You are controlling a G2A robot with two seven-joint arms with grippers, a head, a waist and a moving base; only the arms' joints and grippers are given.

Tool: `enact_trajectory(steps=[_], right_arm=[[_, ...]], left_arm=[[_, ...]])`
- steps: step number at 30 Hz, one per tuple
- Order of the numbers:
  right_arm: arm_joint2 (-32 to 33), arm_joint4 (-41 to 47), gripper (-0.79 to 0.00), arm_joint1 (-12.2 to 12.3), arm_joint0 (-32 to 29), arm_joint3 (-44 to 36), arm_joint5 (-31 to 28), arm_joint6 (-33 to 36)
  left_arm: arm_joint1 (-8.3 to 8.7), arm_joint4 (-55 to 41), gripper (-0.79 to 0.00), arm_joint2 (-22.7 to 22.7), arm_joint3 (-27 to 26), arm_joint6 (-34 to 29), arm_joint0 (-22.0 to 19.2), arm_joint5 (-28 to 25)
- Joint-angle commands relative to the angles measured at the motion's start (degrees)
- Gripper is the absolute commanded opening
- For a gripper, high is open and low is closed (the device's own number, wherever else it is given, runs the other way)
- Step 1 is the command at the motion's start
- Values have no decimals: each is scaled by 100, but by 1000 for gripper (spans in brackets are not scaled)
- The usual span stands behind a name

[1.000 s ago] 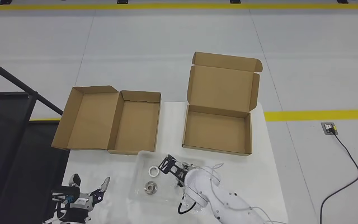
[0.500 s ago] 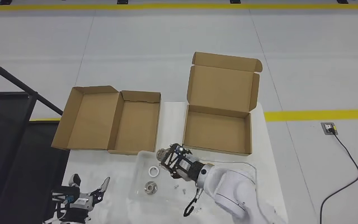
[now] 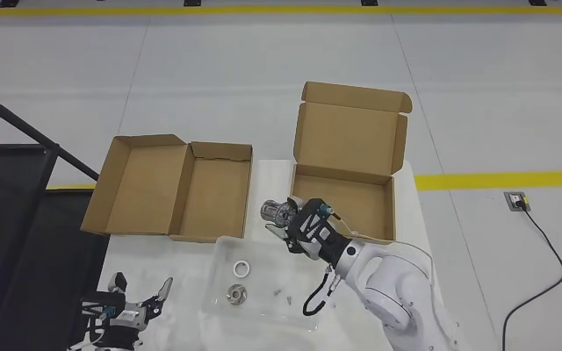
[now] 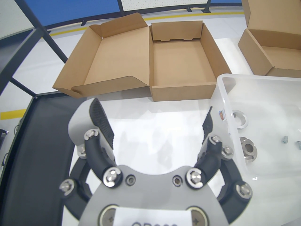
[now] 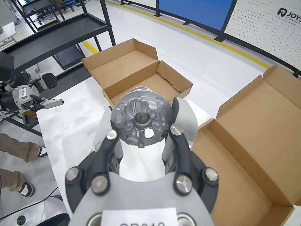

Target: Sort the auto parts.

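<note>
Across white table (image 3: 176, 272): left box (image 3: 215, 189), right box (image 3: 342, 206) open far, clear bin (image 3: 259, 291) near; yellow floor line (image 3: 281, 10) beyond. My right gripper (image 3: 279, 221) clamps grey toothed hub (image 5: 141, 121); left gripper (image 4: 152, 121) spread, empty.

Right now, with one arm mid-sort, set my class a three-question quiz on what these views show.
1. True or false: the left gripper is open and holds nothing.
2. The right gripper is shut on: A a rubber hose; B a toothed grey metal hub; C a spark plug.
3. Fill in: the ring lies in the clear plastic ____.
Key: 1 true; 2 B; 3 bin.
</note>
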Motion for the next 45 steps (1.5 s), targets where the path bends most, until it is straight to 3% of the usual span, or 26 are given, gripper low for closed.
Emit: enact_trajectory(steps=[1,10,19,26,36,45], right_arm=[[0,0,-785,0,0,0,0,0],[363,424,-785,-23,7,602,579,-1013],[88,18,-785,-103,1199,1652,1096,242],[-498,-338,-785,-279,2338,3210,1494,1126],[-1191,-493,-785,-555,3236,4777,1626,1859],[-1632,-483,-785,-816,3637,5826,1641,1868]], left_arm=[[0,0,0,0,0,0,0,0],[0,0,0,0,0,0,0,0],[0,0,0,0,0,0,0,0],[0,0,0,0,0,0,0,0],[0,0,0,0,0,0,0,0],[0,0,0,0,0,0,0,0]])
